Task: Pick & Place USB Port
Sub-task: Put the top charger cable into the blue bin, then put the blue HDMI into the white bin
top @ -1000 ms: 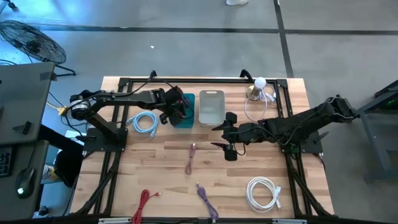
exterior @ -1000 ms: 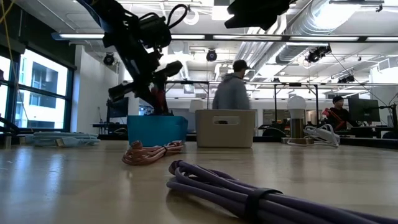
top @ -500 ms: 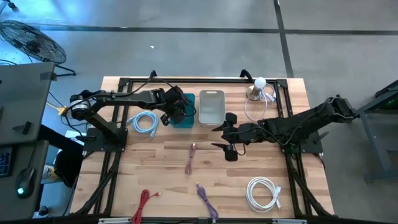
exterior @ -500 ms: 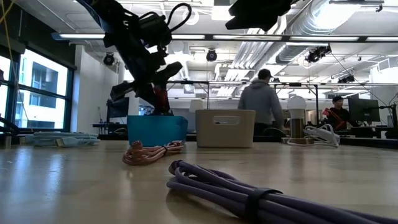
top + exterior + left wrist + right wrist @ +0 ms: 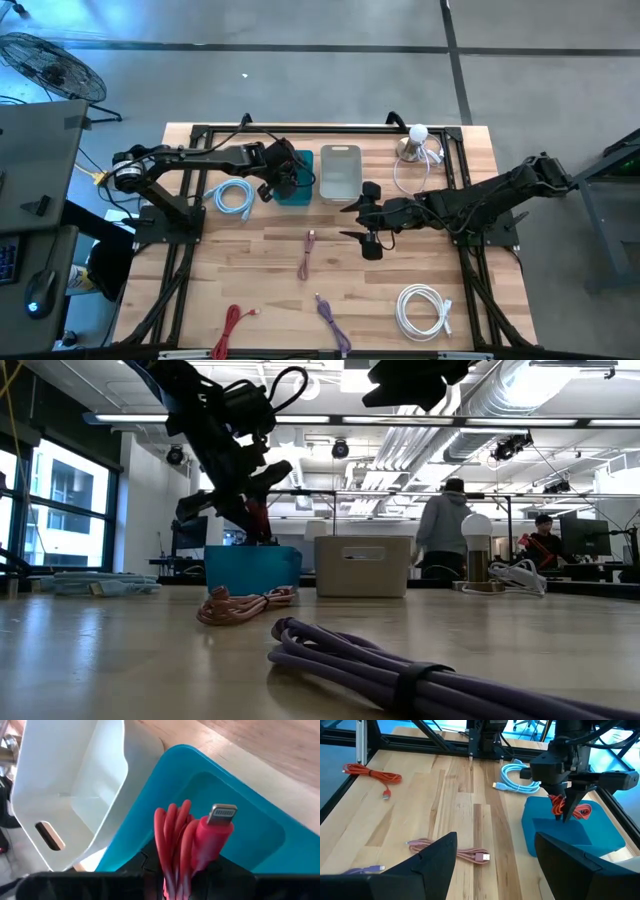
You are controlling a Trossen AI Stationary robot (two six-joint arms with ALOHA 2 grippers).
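My left gripper hangs over the blue bin at the table's far middle, shut on a coiled red cable whose white-tipped plug pokes out past the fingers. From the right wrist view the same gripper and red cable show above the blue bin. A white bin stands right beside the blue one. My right gripper waits open in the air right of the bins, with nothing between its fingers. My left gripper pinches the red cable's bundled strands between its two fingers, several loops together. It comes slanting down from the table's left. The loops and the plug end stick out beyond the fingertips. The cable is lifted clear, above the blue bin's opening.
Other coiled cables lie on the wood: light blue left of the bins, pink at the middle, purple and red near the front edge, white front right. A lamp stands far right. A person moves in the room behind.
My left gripper has rolled a little about its own axis above the blue bin, staying shut on the red cable. Behind the table a person has walked to the right.
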